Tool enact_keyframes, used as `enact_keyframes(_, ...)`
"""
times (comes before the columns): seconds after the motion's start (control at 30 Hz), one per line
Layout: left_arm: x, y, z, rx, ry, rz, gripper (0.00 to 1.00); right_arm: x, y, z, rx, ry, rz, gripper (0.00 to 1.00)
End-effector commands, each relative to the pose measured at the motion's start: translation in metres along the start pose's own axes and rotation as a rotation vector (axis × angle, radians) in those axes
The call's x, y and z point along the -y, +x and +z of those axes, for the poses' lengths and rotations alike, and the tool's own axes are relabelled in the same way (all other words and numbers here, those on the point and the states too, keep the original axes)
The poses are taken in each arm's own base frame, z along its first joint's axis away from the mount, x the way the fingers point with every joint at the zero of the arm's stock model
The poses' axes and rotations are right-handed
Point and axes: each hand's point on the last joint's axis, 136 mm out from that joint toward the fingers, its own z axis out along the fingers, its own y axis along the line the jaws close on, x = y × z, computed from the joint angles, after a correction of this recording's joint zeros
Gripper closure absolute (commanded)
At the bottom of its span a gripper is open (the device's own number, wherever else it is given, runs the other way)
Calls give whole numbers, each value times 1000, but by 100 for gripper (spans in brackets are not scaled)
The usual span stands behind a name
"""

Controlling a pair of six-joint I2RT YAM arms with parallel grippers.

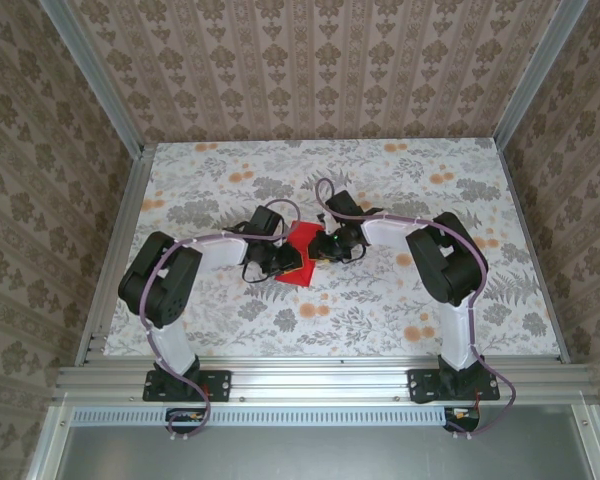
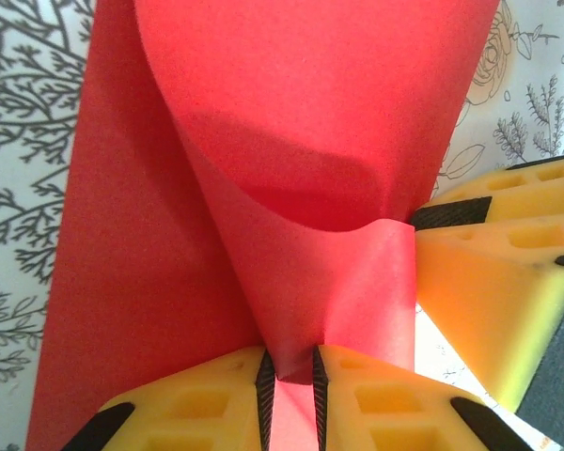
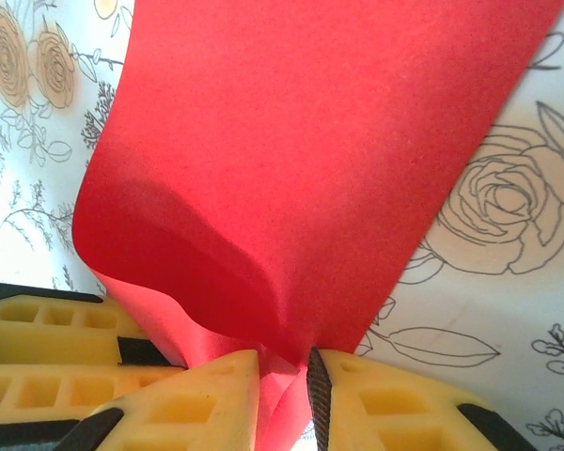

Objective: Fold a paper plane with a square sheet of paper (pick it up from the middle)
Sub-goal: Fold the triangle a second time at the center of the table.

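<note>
The square sheet of paper [image 1: 302,240] is bright red and sits mid-table, bowed up between both grippers. My left gripper [image 1: 286,262] comes at it from the left. In the left wrist view the sheet [image 2: 301,113] funnels down into a ridge pinched between that gripper's [image 2: 293,365] narrow jaws. My right gripper [image 1: 322,250] faces it from the right. In the right wrist view a fold of the sheet [image 3: 310,141] lies loosely in the gap of the slightly parted right gripper [image 3: 284,368]. The two grippers nearly touch.
The right gripper's yellow fingers [image 2: 493,268] crowd the left wrist view. The left gripper's yellow fingers [image 3: 47,329] crowd the right wrist view. The floral table [image 1: 380,310] is walled by aluminium rails [image 1: 120,230] and patterned panels.
</note>
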Motion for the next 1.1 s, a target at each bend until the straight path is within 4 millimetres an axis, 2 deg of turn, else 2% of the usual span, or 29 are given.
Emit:
enact_keyframes(0.0, -14, 9, 8, -39, -72, 6, 79, 15, 5, -2, 0, 32, 51, 75)
enact_keyframes(0.2, -16, 11, 9, -47, -91, 10, 78, 16, 4, -3, 16, -18, 84, 61)
enact_keyframes(0.37, -19, 12, 10, -54, -109, 9, 79, 17, 2, -4, 29, -73, 127, 61)
enact_keyframes(0.5, -22, 13, 11, -59, -124, 4, 79, 16, -2, -8, 63, -134, 159, 46)
enact_keyframes(0.63, -23, 14, 12, -67, -130, 5, 79, 19, -4, -9, 70, -147, 180, 41)
enact_keyframes(0.73, -22, 13, 12, -67, -129, 8, 79, 21, -4, -7, 65, -143, 182, 42)
enact_keyframes(0.93, -21, 11, 10, -66, -147, -1, 79, 31, 6, -2, 23, -96, 157, 55)
enact_keyframes(1.07, -22, 10, 9, -66, -177, -14, 78, 36, 13, 1, 4, -70, 132, 55)
